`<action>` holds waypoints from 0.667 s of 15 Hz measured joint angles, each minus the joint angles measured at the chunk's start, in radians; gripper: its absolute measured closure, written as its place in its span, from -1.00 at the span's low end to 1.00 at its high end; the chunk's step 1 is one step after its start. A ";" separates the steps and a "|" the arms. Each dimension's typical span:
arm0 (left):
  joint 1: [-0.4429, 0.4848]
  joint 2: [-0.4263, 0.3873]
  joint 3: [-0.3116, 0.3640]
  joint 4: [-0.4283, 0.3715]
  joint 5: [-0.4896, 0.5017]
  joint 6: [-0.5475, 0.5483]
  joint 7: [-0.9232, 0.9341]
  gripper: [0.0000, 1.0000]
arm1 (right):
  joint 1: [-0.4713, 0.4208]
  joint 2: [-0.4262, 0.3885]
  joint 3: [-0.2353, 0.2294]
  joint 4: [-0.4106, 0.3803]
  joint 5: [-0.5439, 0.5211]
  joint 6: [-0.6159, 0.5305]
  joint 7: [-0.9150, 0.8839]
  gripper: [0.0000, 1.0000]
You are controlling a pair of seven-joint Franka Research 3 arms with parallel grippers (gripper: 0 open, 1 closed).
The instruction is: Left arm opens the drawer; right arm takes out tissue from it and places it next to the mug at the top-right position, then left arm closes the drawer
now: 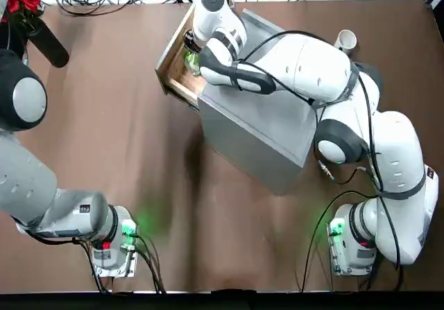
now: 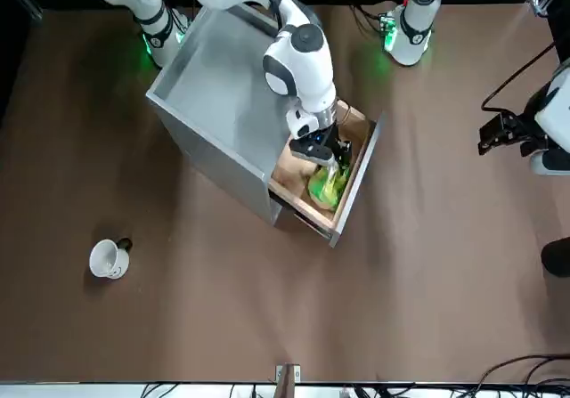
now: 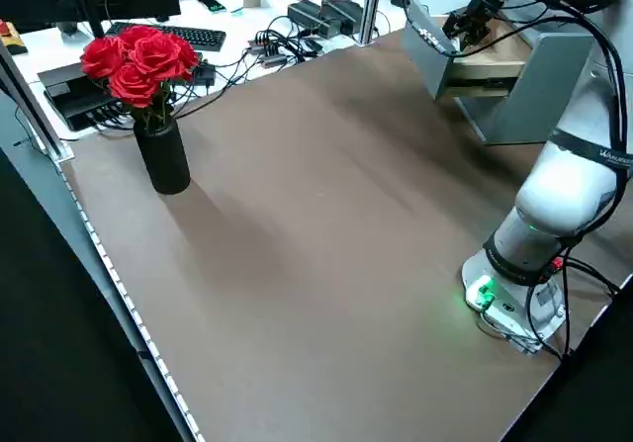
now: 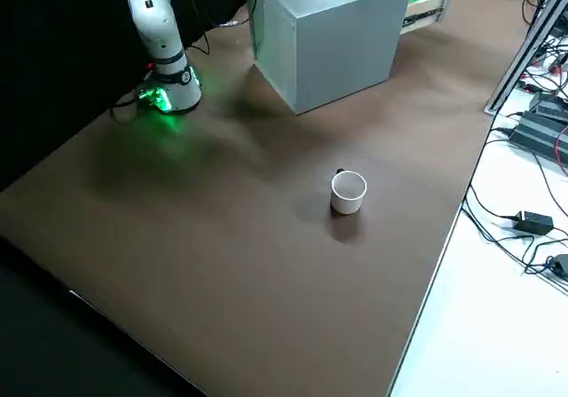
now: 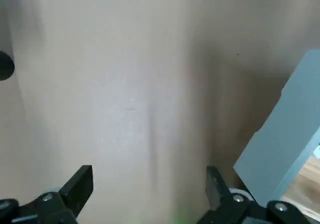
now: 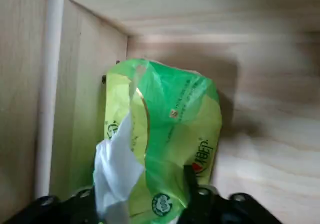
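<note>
Brown table – right gripper clamps tissue in open drawer

Two white jointed robot arms stand at the near edge of the brown table: the left arm and the right arm, each ending in one black gripper, the left gripper and the right gripper. One large grey box cabinet sits toward the far edge, with one light-wood drawer pulled out. One green-and-yellow tissue packet lies inside it. One small white cylindrical mug stands near the far right corner. One black vase of red roses stands at the far left corner.
</note>
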 joint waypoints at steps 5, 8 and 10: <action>-0.011 0.000 -0.015 0.000 -0.003 0.022 0.003 -0.99 | 0.004 0.000 -0.003 0.007 -0.009 0.000 0.001 0.65; -0.010 -0.005 -0.015 0.001 -0.003 0.023 0.072 -0.99 | 0.004 0.000 -0.006 0.020 -0.010 0.000 0.003 0.96; -0.007 -0.008 -0.015 0.001 -0.003 0.023 0.096 -0.99 | 0.004 -0.005 -0.007 0.031 -0.010 0.000 0.014 0.96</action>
